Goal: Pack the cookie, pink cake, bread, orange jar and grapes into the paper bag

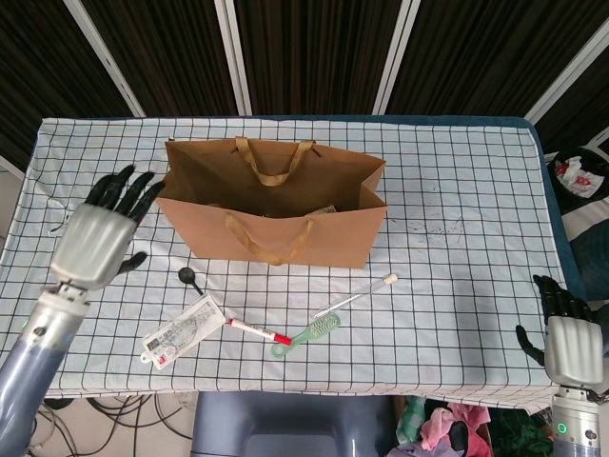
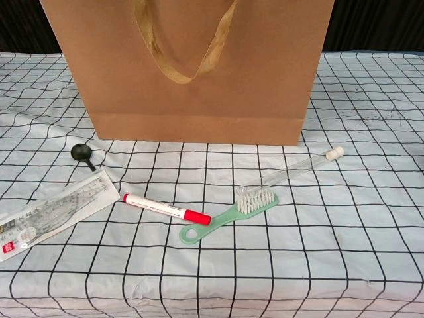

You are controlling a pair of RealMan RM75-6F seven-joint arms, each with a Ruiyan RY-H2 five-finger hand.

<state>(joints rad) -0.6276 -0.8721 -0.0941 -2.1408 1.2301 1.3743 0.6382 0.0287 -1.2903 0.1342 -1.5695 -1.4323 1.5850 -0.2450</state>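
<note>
We see the paper bag (image 1: 276, 211) standing upright and open near the middle of the table (image 1: 466, 190), its two handles (image 1: 271, 249) drooping over the front and back edges. Looking down into its mouth from the head view, we can make out only dark shapes inside; we cannot tell which of the foods they are. None of the cookie, cake, bread, jar or grapes shows on the checked cloth.

The left hand (image 1: 98, 238) hangs over the table's left side, close by the bag's left edge, with its fingers spread and nothing in them. The right hand (image 1: 572, 343) sits low at the table's near right corner, back toward us; its fingers (image 1: 555, 297) look loosely apart and nothing shows in them.

In front of the bag lie a small black scoop (image 2: 82, 154), a flat packet (image 2: 53, 215), a red-capped marker (image 2: 165, 209), a green brush (image 2: 232, 213) and a clear tube (image 2: 295, 168). The brush's bristle end lies just beside the tube. The chest view shows neither hand.
</note>
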